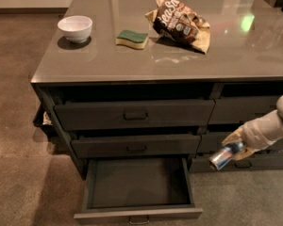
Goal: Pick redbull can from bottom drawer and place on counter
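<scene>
white bowl (pixel 75 28) at left, green-topped yellow sponge (pixel 132 38) near it, crumpled brown snack bag (pixel 180 23) further right

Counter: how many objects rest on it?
3: white bowl left, sponge beside it, snack bag centre; far-right edge unclear. The hand holds the redbull can beside the open bottom drawer.

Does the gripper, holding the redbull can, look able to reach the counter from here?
Probably yes. The gripper, shut on the redbull can, hangs right of the open bottom drawer, below the counter; nothing blocks the way up.
</scene>
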